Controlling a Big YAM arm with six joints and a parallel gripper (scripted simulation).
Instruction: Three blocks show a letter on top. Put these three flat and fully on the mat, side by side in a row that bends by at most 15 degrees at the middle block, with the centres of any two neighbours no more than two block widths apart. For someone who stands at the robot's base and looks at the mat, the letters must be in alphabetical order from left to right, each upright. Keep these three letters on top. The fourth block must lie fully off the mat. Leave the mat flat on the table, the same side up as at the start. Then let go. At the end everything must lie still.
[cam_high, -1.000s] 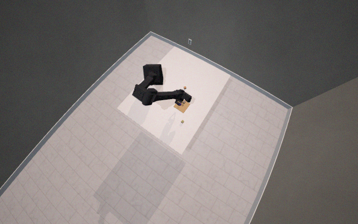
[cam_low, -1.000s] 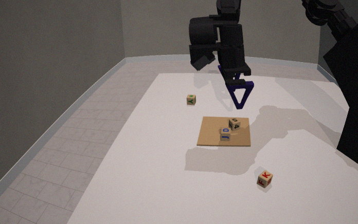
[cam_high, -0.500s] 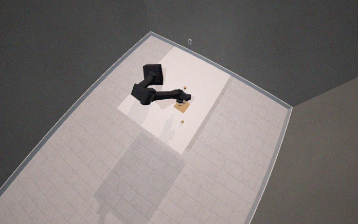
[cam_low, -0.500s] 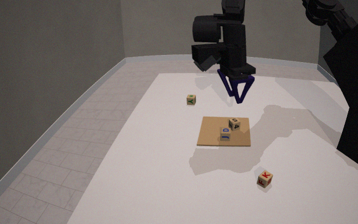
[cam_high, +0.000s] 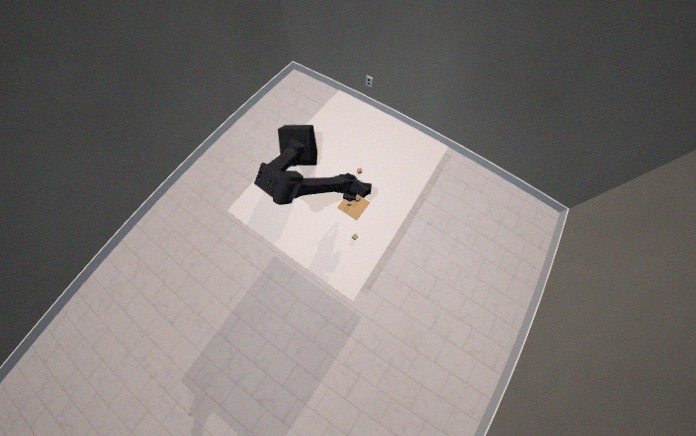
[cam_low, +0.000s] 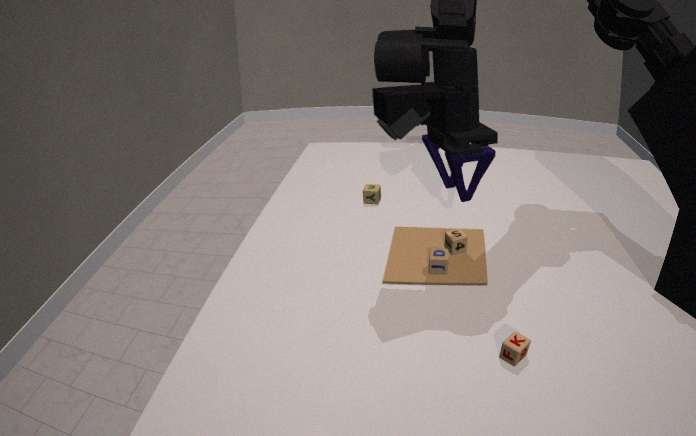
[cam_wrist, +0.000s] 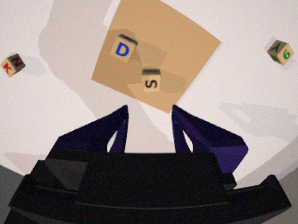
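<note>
K block (cam_high: 359, 170) (cam_low: 515, 348) (cam_wrist: 13, 65): on bench (cam_high: 400, 133) (cam_low: 282, 333) (cam_wrist: 240, 75), near right of mat (cam_high: 354, 211) (cam_low: 410, 246) (cam_wrist: 175, 30) in exterior view. Probably light, stiff wood; grip opposite upright sides, low, square. End effector (cam_high: 349, 200) (cam_low: 457, 192) (cam_wrist: 150, 110): half-wide, nothing held.

Letters and numbers on four blocks

Blue D, J (cam_low: 438, 260) (cam_wrist: 123, 48); black S, 4 (cam_low: 456, 241) (cam_wrist: 151, 80); red K, F (cam_low: 515, 348) (cam_wrist: 13, 65); green Y, 6 (cam_low: 371, 194) (cam_wrist: 280, 52).
</note>
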